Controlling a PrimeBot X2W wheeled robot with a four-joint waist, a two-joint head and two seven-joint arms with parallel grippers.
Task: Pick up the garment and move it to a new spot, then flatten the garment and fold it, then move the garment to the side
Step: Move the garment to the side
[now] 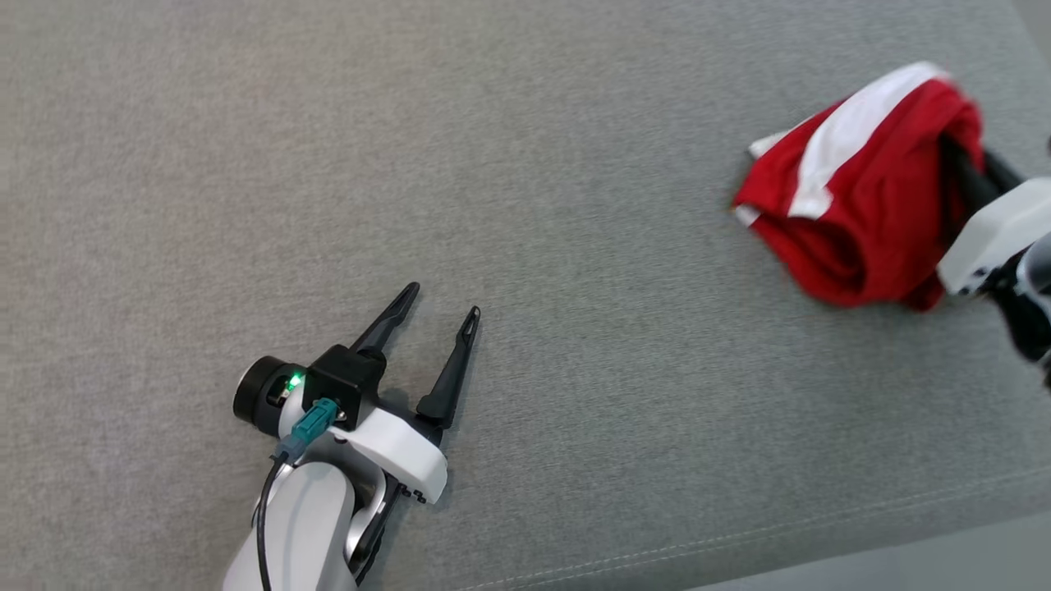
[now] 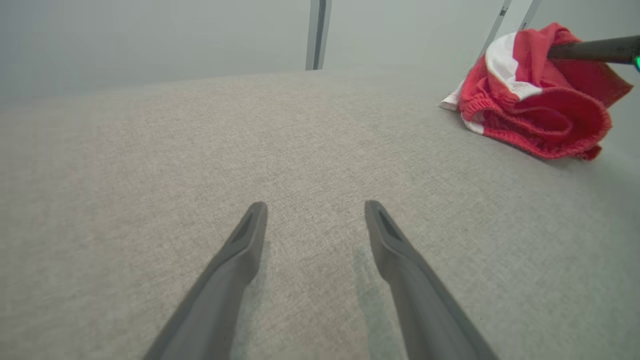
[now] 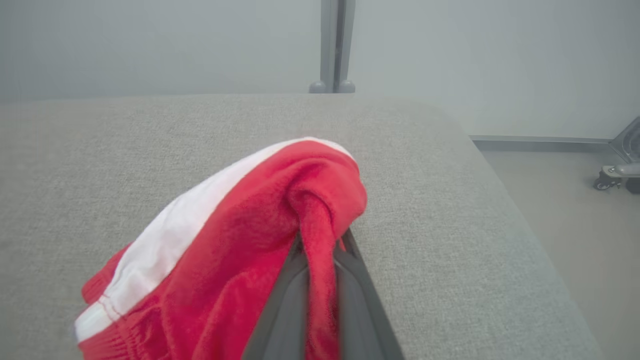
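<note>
Red-and-white garment [image 1: 854, 197] bunched in the right gripper's [image 3: 320, 245] pinched fingers; left gripper [image 1: 442, 300] low, level, fingers spread, empty.

A red garment [image 1: 862, 213] with a white band lies bunched at the right of the grey fabric-covered table [image 1: 575, 164]. The right gripper [image 1: 962, 168] is clamped on its upper fold. Well apart at the lower left, the left gripper [image 1: 442, 300] has its fingers spread over bare fabric.

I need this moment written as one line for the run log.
step: pick and move | right gripper: shut on red-and-white garment, bunched | left gripper: open, empty, over grey cushion
</note>
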